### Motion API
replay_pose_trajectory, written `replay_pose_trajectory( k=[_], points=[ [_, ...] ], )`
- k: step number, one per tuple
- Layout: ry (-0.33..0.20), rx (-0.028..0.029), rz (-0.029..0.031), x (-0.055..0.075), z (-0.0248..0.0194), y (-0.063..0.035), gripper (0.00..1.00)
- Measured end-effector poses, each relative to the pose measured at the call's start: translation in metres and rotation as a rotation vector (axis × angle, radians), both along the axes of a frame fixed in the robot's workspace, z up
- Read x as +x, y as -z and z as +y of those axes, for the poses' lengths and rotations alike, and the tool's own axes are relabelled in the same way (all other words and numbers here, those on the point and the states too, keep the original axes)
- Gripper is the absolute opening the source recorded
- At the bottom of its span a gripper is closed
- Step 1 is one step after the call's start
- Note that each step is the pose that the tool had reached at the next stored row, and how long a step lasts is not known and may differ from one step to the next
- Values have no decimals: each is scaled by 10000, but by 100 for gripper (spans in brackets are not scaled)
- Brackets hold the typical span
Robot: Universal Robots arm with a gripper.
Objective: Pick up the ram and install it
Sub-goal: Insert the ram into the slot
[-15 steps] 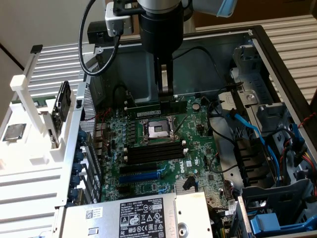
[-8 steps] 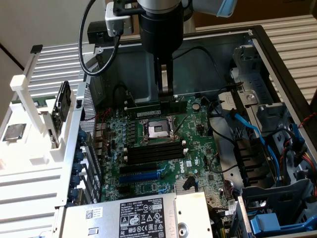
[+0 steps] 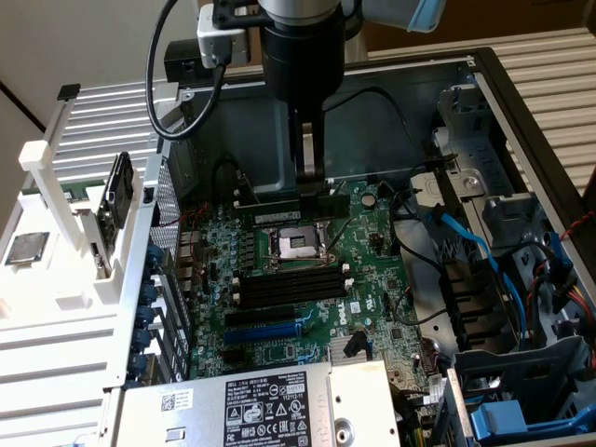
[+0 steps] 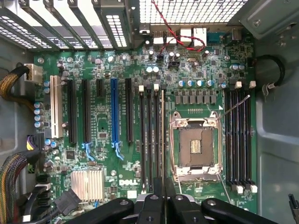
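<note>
I find the black fingers (image 4: 152,207) clenched on the long, thin green circuit-board ram stick (image 4: 162,135), poised just beside the square silver processor socket (image 4: 196,144). My judgement: descend level, edge down, squarely over one slot. Its long axis lies parallel to the long black memory slots (image 4: 149,140).

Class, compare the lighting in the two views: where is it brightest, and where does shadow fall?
Exterior view: the white rack is brightest; the case is dim inside. Wrist view: the motherboard is evenly lit, the grille is washed out, and the pincer gripping the ram is dark.
</note>
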State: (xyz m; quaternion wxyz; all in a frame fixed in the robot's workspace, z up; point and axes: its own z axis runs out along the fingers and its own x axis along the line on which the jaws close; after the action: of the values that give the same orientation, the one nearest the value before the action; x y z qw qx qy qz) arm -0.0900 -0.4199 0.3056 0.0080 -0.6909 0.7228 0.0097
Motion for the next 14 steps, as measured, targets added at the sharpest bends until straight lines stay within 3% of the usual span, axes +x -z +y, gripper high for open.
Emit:
replay_pose_trajectory(
  k=[8,11,14],
  points=[
    [-1,11,89,0,-25,39,12],
    [0,15,171,0,-43,70,12],
    [0,66,273,6,-93,98,12]
  ],
)
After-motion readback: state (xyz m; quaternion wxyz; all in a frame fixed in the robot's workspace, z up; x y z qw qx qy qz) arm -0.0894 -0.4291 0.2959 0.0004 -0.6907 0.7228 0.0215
